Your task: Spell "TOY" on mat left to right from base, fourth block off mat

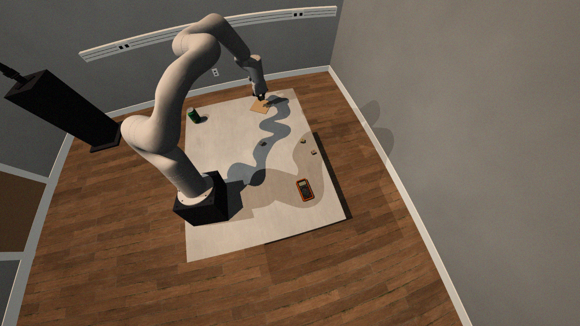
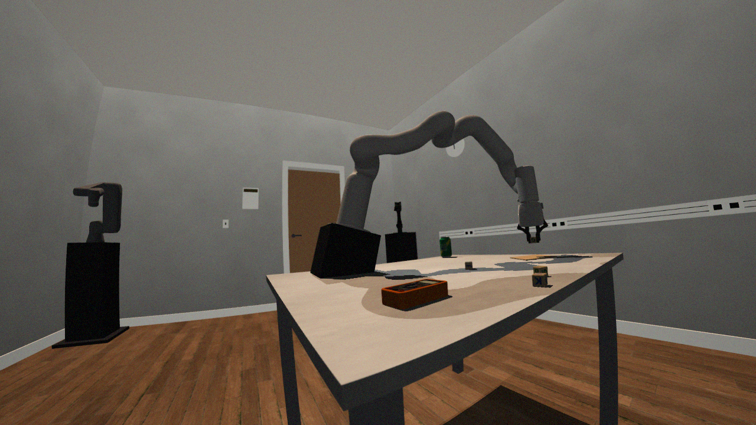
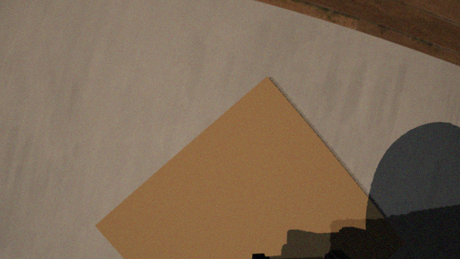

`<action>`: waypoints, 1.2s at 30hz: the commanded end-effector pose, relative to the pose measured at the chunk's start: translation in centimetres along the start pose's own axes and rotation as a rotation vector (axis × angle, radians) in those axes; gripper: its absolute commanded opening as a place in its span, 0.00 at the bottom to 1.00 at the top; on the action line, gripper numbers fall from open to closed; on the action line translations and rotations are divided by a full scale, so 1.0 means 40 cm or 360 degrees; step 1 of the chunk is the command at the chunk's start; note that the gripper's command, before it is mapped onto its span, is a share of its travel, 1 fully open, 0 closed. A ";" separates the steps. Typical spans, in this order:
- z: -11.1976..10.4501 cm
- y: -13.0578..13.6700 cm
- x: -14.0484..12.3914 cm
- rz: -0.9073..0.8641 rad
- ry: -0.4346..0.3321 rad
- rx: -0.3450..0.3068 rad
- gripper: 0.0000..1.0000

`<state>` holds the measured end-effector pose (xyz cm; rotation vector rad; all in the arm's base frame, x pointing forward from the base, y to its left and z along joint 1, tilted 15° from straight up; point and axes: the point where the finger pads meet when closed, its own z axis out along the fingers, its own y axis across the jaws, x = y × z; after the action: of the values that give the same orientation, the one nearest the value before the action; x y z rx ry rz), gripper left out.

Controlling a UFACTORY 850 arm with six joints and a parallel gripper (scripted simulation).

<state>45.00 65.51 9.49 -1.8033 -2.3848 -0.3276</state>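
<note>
Taking the orange multimeter [image 2: 414, 292] as our landmark at the near end of the tabletop [image 2: 338, 338], we see two small tan blocks [image 2: 539, 275] just beyond it toward the right edge, the nearer one showing a dark blue mark on its side, and a third, darker block [image 2: 468, 265] farther back toward the middle. Beyond them, well away from the multimeter at the far end, lies the flat, tan-orange square mat [image 1: 260, 106], bare of blocks. Above it hangs our gripper [image 2: 533, 238], clamped on the fourth small tan block [image 2: 533, 239], whose letter is too small to read.
</note>
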 end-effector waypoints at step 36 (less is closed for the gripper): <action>0.008 0.001 -0.004 -0.0263 0.0574 0.0061 0.23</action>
<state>45.17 65.52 9.22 -1.4717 -2.3511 -0.4865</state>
